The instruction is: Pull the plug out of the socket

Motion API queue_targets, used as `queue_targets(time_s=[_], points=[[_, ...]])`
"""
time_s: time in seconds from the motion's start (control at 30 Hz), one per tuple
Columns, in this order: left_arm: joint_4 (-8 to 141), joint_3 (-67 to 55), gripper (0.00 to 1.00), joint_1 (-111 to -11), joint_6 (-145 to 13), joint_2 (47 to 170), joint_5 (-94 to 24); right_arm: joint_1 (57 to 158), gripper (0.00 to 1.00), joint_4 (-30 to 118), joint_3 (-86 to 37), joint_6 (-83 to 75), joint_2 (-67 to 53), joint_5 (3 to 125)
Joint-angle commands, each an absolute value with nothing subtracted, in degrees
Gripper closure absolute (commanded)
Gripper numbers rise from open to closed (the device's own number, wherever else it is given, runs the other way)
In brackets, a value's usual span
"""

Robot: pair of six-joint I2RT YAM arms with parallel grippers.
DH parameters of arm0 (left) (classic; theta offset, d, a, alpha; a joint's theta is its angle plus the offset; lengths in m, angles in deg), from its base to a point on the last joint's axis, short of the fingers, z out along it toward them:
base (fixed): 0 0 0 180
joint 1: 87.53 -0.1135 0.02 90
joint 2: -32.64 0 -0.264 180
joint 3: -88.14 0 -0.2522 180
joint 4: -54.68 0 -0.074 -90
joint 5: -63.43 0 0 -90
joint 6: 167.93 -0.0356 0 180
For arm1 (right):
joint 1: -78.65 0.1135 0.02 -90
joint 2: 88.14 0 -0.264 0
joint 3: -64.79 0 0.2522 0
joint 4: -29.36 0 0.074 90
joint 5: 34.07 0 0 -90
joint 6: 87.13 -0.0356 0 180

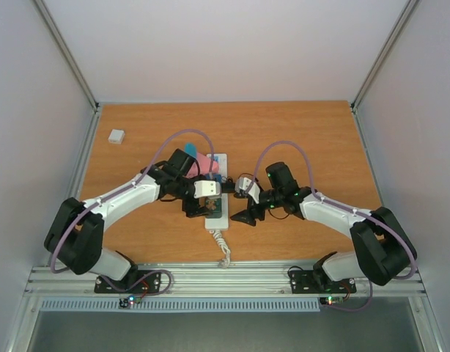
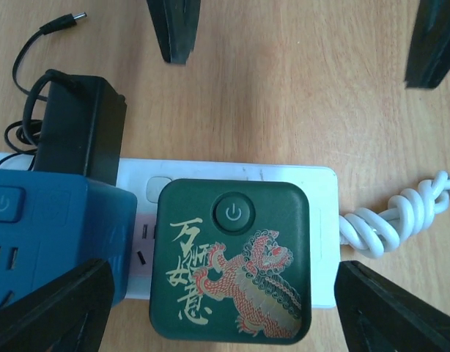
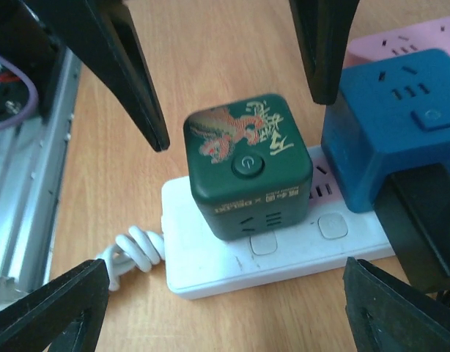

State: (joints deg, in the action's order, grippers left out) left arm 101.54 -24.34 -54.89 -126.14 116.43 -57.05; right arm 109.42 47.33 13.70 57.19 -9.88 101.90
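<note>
The socket [image 1: 220, 160] is a long white power strip lying at mid-table, its coiled white cord [image 1: 223, 249] toward the near edge. A dark green cube plug [image 2: 231, 260] with a red-gold dragon print sits in the outlet nearest the cord; it also shows in the right wrist view [image 3: 247, 165]. My left gripper [image 2: 225, 315] is open on the strip's left side, jaws wide on either side of the green plug, not touching it. My right gripper [image 3: 225, 315] is open on the strip's right side, facing the same plug, also apart from it.
A blue cube plug [image 2: 49, 235] sits next to the green one, then a black adapter [image 2: 78, 125] with a thin black cable, and a pink plug [image 1: 203, 163] farther along. A small white block [image 1: 116, 136] lies far left. A metal rail [image 3: 27, 183] runs along the near edge.
</note>
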Motion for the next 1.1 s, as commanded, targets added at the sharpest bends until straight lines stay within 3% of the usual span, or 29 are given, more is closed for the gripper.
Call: queue_targets(time_s=[0.0, 0.47, 0.77, 1.07], points=[[97.8, -25.5, 0.17, -54.1, -126.2, 117.6, -57.2, 111.4, 0.12, 38.8, 16.4, 61.8, -8.4, 97.8], [94.2, -28.3, 0.35, -53.9, -126.3, 118.3, -56.2, 117.1, 0.11, 22.2, 21.8, 62.1, -4.1, 92.0], [95.1, -30.0, 0.59, -53.9, -127.9, 115.7, -54.1, 119.3, 0.11, 17.1, 22.8, 58.3, -2.9, 90.9], [100.4, -30.9, 0.62, -55.2, -132.5, 112.6, -53.1, 120.4, 0.09, 11.7, 23.1, 55.4, 1.6, 92.1]])
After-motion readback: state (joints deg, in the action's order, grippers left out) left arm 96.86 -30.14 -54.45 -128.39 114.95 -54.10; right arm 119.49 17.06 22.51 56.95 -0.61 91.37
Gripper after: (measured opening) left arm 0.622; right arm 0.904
